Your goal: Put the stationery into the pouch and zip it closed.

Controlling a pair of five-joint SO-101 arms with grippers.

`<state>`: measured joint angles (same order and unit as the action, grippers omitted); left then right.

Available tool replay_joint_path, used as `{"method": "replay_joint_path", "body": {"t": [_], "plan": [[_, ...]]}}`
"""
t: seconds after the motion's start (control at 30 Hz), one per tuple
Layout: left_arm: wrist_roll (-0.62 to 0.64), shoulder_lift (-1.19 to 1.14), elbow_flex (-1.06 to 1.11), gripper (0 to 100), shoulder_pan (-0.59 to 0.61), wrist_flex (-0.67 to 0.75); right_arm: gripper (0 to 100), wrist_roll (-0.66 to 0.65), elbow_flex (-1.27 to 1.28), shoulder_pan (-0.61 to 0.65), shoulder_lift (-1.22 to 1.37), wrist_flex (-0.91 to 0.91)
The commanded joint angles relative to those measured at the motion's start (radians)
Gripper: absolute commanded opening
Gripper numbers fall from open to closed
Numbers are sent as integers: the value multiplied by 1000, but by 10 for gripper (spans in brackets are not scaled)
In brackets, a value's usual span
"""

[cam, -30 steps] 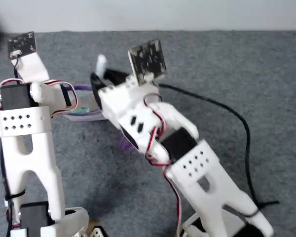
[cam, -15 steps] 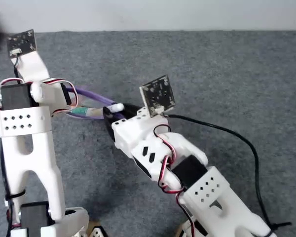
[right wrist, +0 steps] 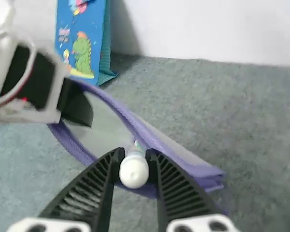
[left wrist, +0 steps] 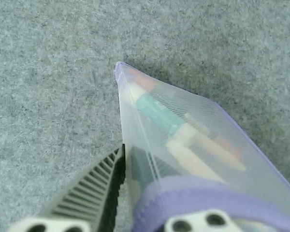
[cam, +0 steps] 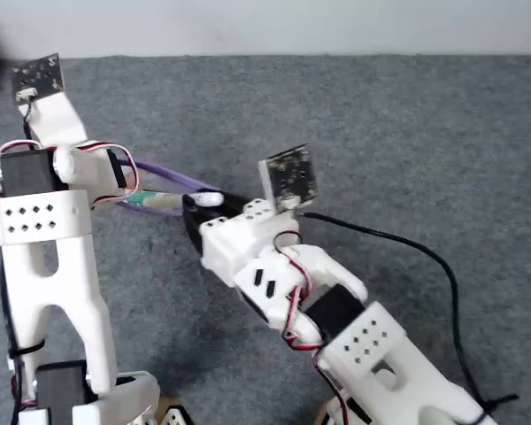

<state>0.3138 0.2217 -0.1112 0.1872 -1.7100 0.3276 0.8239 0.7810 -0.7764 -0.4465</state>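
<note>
The clear pouch (left wrist: pixel 183 125) with purple trim holds green, orange and cream stationery. My left gripper (left wrist: pixel 128 166) is shut on the pouch's rim and keeps the mouth open; in the high view it (cam: pixel 124 181) sits at the left end of the purple rim (cam: pixel 164 175). My right gripper (right wrist: pixel 134 154) is shut on a white cylindrical stick (right wrist: pixel 134 171), whose tip points into the pouch mouth (right wrist: pixel 130 121). From above, the right gripper (cam: pixel 203 202) and the stick (cam: pixel 209 197) are at the right end of the opening.
A blue bag with a dinosaur print (right wrist: pixel 82 38) stands against the white wall behind the pouch. Grey carpet (cam: pixel 407 142) covers the table. A black cable (cam: pixel 398 239) trails from the right arm across the carpet.
The right arm has come down and toward the front from a raised pose behind the pouch, bringing the white stick to the pouch mouth. The left arm has stayed still.
</note>
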Motion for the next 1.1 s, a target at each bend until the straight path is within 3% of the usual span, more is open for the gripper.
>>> {"method": "replay_joint_path", "body": {"t": [0.0, 0.17, 0.47, 0.77, 0.9, 1.07], "plan": [[8, 51, -25, 13, -15, 3, 80, -58, -83, 22, 76, -5], [8, 51, -22, 13, -25, -6, 213, -58, -292, 25, 114, -194], [8, 57, -27, 13, -25, -6, 191, -58, -674, -33, 116, -575], [9, 58, -74, 13, -25, -21, 194, -57, -724, -116, 122, -947], [9, 52, -74, 13, -25, -20, 194, -60, -623, -90, 119, -943], [9, 54, -73, 13, -25, -20, 191, -106, -437, -65, 124, -751]]}}
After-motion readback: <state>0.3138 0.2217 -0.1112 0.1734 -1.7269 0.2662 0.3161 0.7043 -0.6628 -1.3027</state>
